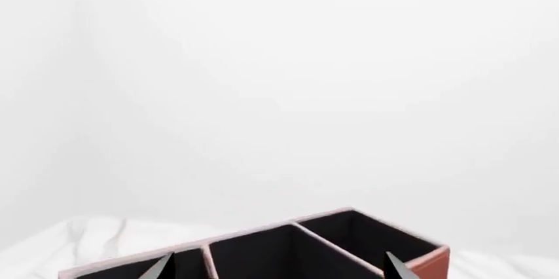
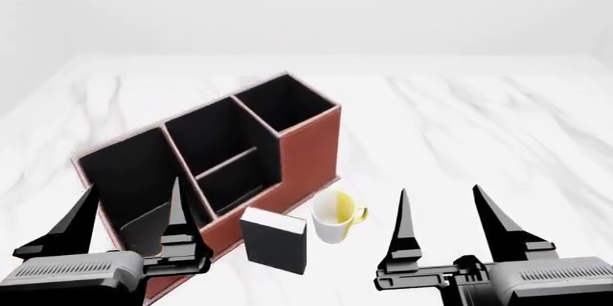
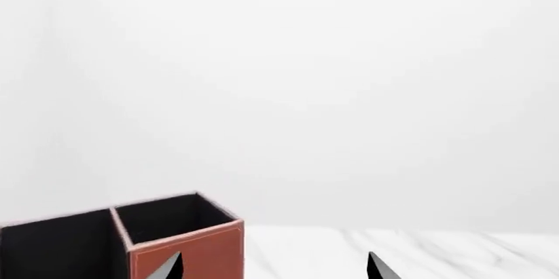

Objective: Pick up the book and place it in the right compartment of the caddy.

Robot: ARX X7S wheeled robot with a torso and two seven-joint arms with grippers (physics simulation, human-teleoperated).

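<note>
The black book (image 2: 275,239) with white page edges stands upright on the marble table, just in front of the caddy's (image 2: 306,149) red-brown front wall. The caddy lies diagonally; its tall square right compartment (image 2: 284,103) is at the far end. The caddy also shows in the left wrist view (image 1: 288,249) and the right wrist view (image 3: 183,246). My left gripper (image 2: 129,209) is open, near the caddy's wide low end. My right gripper (image 2: 446,212) is open and empty, right of the book. The book is out of both wrist views.
A white-and-yellow mug (image 2: 335,217) stands right beside the book, touching or nearly touching the caddy's front wall. The white marble table (image 2: 479,126) stretches to the right and back. A plain white wall is behind.
</note>
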